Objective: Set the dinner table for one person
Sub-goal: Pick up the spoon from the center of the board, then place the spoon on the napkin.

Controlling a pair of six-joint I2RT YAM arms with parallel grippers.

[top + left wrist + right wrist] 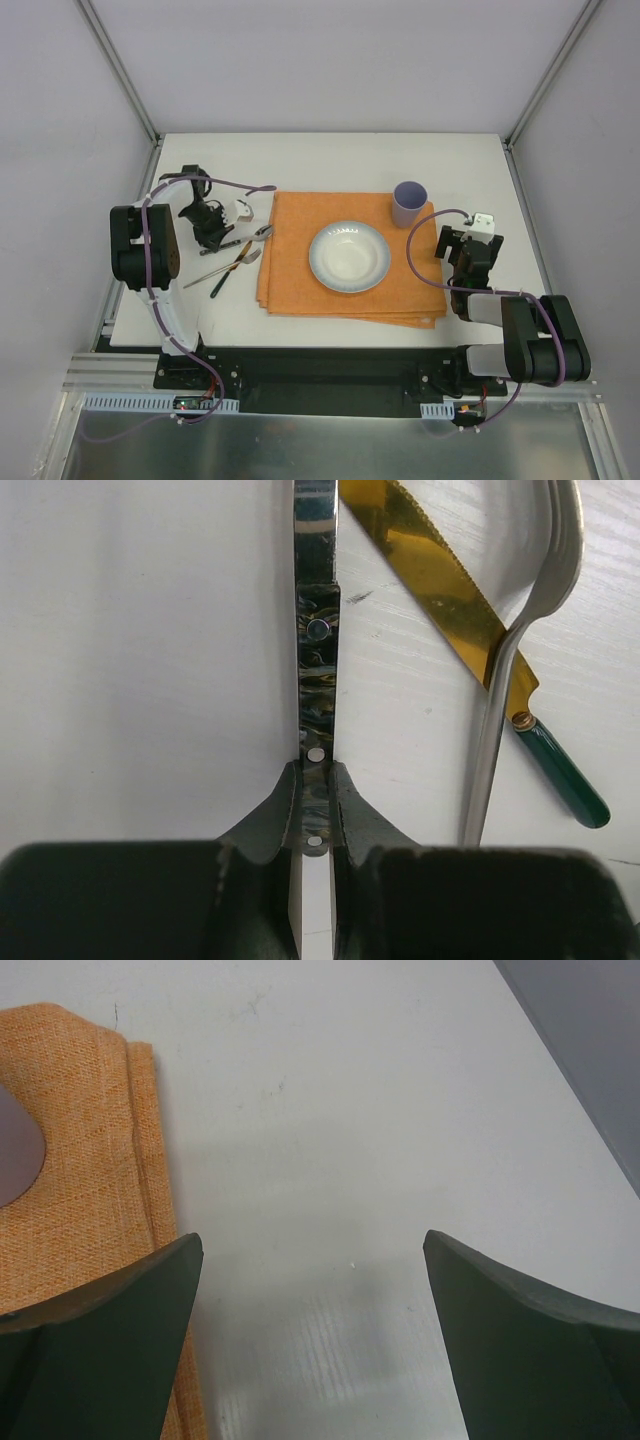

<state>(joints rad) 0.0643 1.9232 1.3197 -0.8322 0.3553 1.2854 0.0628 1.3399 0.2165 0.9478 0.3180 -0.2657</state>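
Note:
My left gripper is shut on the dark, riveted handle of a utensil that lies on the white dinner table. In the top view this gripper sits left of the orange placemat, and the utensil's silver head points toward the cloth. A gold serrated knife with a green handle and a silver fork lie crossed just to the right of the held handle. On the placemat rest a white bowl and a purple cup. My right gripper hangs open over bare tabletop beside the placemat's right edge.
Grey enclosure walls stand close around the table; one wall shows past the right gripper. The right gripper is level with the bowl. The knife and fork lie diagonally near the left arm.

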